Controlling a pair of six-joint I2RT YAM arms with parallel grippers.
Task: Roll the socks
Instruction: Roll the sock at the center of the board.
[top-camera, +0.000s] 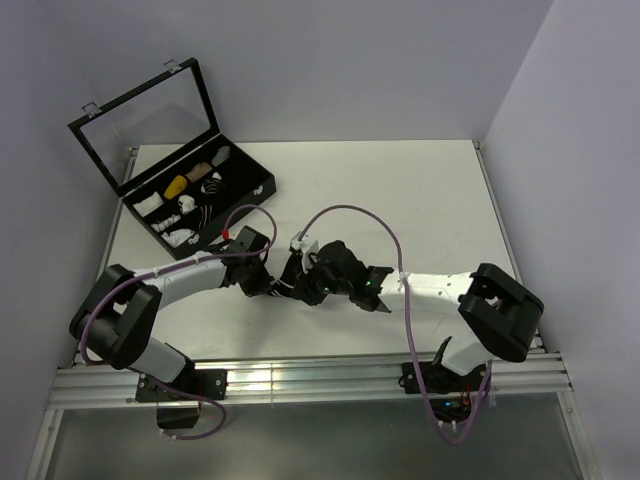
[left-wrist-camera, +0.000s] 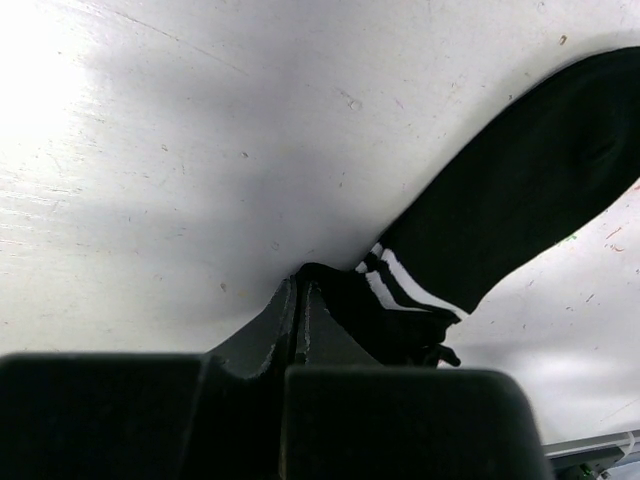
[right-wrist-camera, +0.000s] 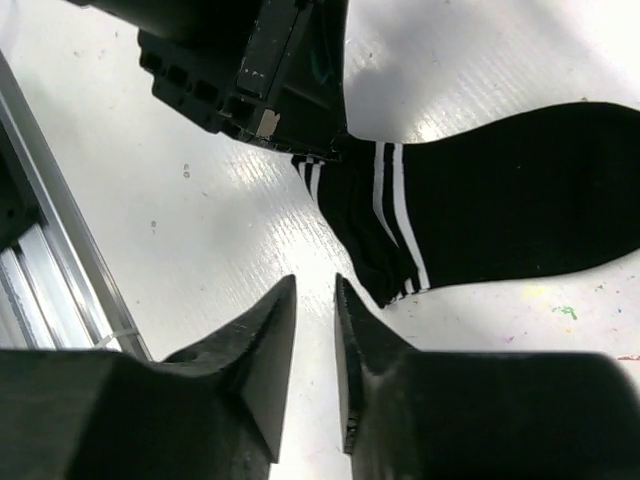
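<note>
Near the front edge of the table (top-camera: 400, 180), beneath both wrists, the socks (right-wrist-camera: 500, 190) lay flat, black and limp; whether one sat on the other I could not tell. My left gripper (left-wrist-camera: 300, 305) was pinching the cuff (right-wrist-camera: 385, 235) at its edge, while the right gripper (right-wrist-camera: 315, 300) hung just beside it, fingers slightly parted and empty. For a tight roll, I judged the right should take the cuff's free corner so both turned evenly. Two thin white stripes (right-wrist-camera: 395, 200) crossed the wrinkled cuff.

Pale lilac walls (top-camera: 350, 60) meet around a scuffed white table (top-camera: 400, 190)
</note>
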